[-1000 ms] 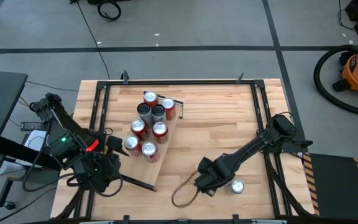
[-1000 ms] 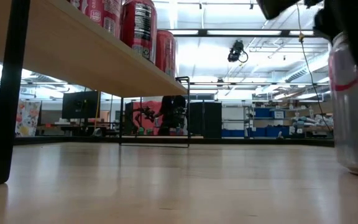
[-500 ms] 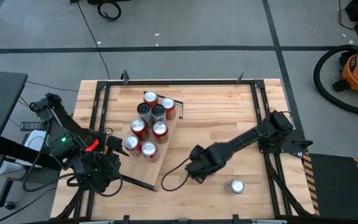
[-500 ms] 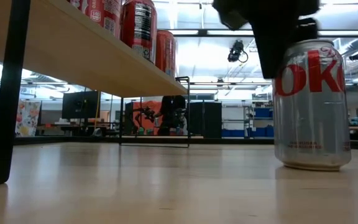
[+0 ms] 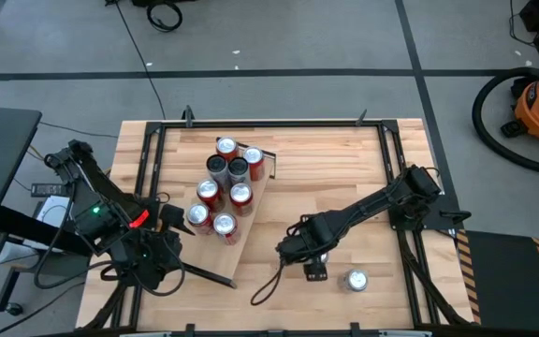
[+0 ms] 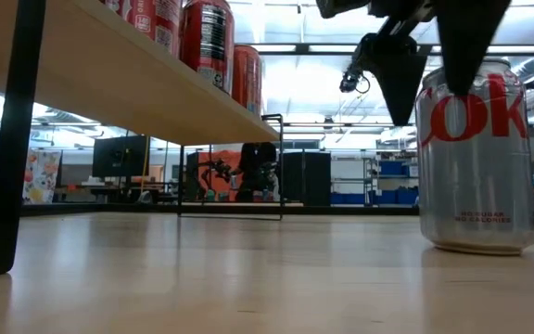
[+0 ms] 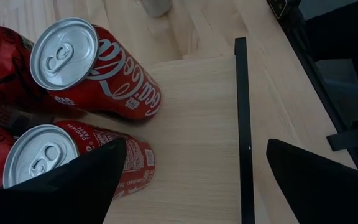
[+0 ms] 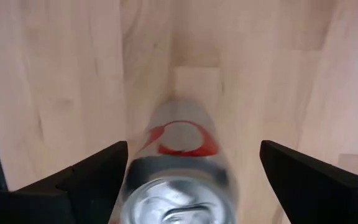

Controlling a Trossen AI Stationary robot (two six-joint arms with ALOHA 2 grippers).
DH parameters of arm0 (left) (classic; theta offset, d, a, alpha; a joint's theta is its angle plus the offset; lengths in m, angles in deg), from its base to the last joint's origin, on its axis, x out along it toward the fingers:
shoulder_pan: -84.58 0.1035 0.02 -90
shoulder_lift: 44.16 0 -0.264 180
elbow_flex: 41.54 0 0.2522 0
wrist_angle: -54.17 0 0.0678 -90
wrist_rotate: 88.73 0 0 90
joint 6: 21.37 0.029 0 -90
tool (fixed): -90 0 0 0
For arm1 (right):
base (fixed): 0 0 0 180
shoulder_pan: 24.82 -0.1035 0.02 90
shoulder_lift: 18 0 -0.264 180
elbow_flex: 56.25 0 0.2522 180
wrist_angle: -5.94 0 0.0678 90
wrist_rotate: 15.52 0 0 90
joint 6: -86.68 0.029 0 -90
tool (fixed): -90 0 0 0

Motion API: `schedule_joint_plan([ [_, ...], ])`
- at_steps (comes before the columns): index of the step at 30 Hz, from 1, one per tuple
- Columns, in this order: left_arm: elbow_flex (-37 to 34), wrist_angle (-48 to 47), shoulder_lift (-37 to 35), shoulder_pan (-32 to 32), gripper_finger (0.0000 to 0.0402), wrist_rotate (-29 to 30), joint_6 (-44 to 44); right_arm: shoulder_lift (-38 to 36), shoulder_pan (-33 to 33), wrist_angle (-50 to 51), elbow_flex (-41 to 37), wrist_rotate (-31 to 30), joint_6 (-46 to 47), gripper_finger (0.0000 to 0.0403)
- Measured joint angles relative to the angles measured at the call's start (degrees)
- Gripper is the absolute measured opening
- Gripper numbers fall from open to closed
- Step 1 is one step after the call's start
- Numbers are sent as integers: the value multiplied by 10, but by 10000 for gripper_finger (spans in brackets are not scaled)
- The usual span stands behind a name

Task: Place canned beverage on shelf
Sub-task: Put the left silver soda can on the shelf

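Compared with a second ago, when it was crowded over the silver, red-lettered drink can [image 5: 356,280], the right gripper [image 5: 314,271] is now seen opened wider just above the can. In the high view the can is found at the same spot on the pale wooden tabletop [image 5: 344,168], upright and well apart from the long pale wood shelf [image 5: 232,251]. The shelf is loaded with red cans [image 5: 240,195] and is unchanged. The left gripper [image 5: 171,218] is likewise unmoved at the shelf's near end, its fingers spread wide with nothing between them. What the high view leaves unclear is settled by the right wrist view: the right gripper [image 8: 193,149] is shown with its fingers wide apart, the can [image 8: 179,168] beneath them and not gripped. In the low view, the can [image 6: 477,158] is seen standing on the tabletop with dark fingers [image 6: 399,79] above it, and the shelf [image 6: 109,65] is shown from underneath. The thin dark bar [image 7: 242,124] at the shelf's end is shown clearly in the left wrist view.
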Motion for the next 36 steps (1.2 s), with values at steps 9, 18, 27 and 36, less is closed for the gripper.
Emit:
schedule_joint_plan([
  [9,0,0,0,0,400,-1,0,0,-26,20,0,1,-63,375],
  [18,0,0,0,0,400,-1,0,0,-44,24,-47,-34,-173,375],
  [27,0,0,0,0,400,-1,0,0,-39,-1,-53,-30,-176,329],
  [36,0,0,0,0,400,-1,-4,0,-25,-20,-53,-17,146,327],
])
